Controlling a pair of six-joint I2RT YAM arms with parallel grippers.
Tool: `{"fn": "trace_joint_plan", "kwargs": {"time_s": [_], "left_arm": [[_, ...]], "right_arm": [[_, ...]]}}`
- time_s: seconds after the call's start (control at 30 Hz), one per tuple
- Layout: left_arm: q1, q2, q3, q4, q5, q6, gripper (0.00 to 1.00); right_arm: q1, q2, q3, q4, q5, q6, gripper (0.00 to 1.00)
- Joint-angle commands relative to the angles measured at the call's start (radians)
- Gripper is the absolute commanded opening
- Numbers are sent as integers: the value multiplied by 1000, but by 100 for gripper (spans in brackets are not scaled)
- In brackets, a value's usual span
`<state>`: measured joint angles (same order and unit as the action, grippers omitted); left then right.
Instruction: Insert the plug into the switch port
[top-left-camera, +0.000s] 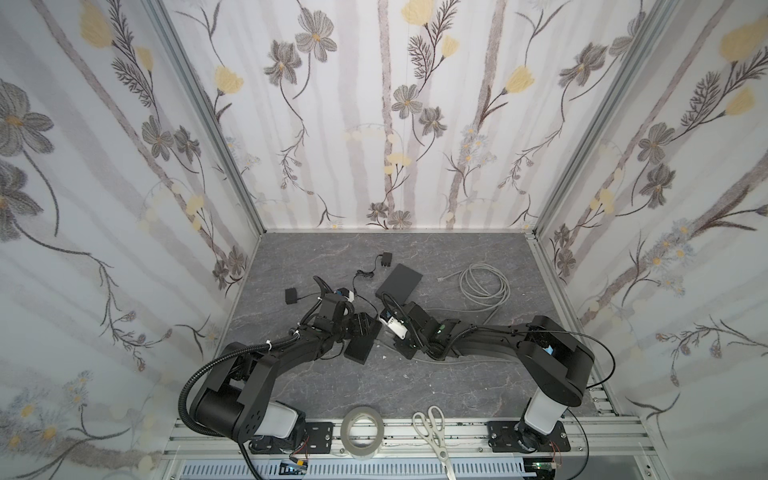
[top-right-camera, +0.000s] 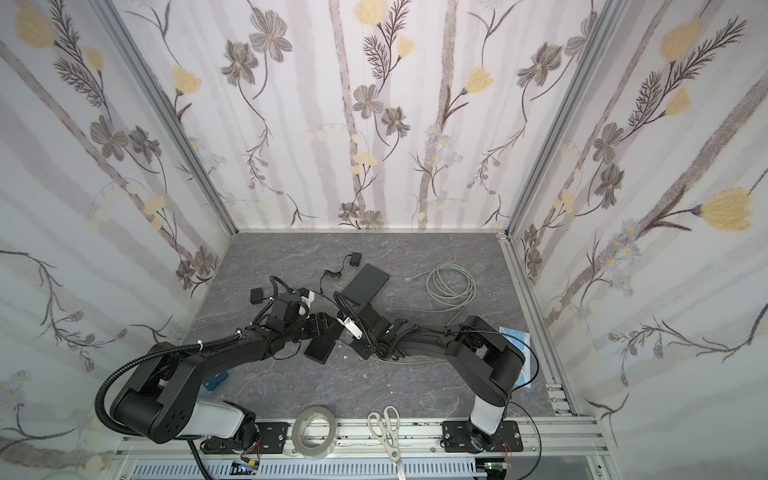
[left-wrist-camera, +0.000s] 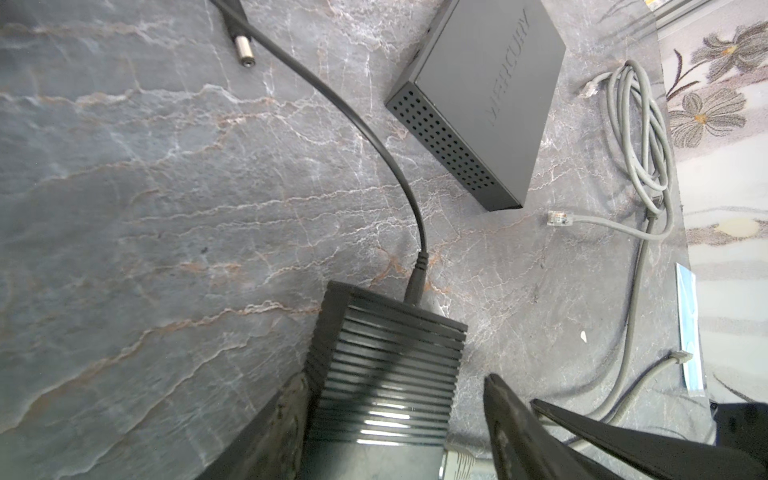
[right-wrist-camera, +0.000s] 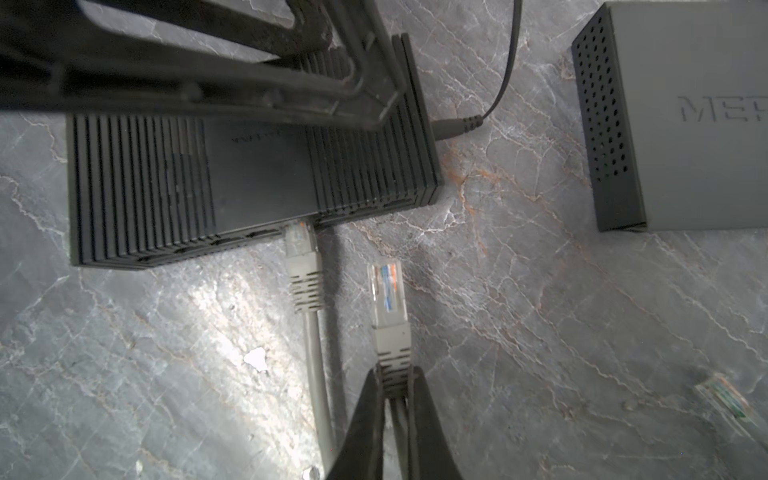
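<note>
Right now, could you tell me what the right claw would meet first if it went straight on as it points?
Probably the ribbed switch: the right claw aims its plug at the port side, beside the seated plug; height unclear.

Centre of both top views: ribbed switch (top-left-camera: 359, 349) (top-right-camera: 320, 347) largely covered by left gripper (top-left-camera: 368, 330). Right wrist view: ports (right-wrist-camera: 232, 241) too dark to tell; plug (right-wrist-camera: 388, 299) boot partly covered by right gripper (right-wrist-camera: 391, 384); grey switch (right-wrist-camera: 685, 124) cut off by frame edge; spare plug (right-wrist-camera: 725, 399) blurred.

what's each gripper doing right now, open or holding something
left gripper: open, jaws straddling the ribbed switch, gap on one side
right gripper: shut on the grey plug, at its boot
</note>
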<state>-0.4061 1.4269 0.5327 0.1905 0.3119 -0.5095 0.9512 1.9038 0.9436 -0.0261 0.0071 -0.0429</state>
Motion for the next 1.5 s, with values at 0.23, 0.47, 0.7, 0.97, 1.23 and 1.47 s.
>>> {"fn": "trace_joint_plan", "kwargs": {"time_s": [0.23,0.47,0.7,0.97,1.23,1.47], "left_arm": [[0,19,15,37,36,-6,63],[0,22,16,35,39,-3,61],[0,22,16,36,41,-4,61],[-1,27,18,35,42,-3,61],[0,40,22,39,50,-7,61],[-1,49,26,41,58,-9,61]], "right_arm": [[12,-7,12,50,-15,-13,1],[16,6,17,57,-18,-11,1],[18,28,23,58,-19,-5,2],[24,51,34,58,-23,-1,2],[27,58,38,64,-19,1,2],[28,66,37,69,3,11,2]]}}
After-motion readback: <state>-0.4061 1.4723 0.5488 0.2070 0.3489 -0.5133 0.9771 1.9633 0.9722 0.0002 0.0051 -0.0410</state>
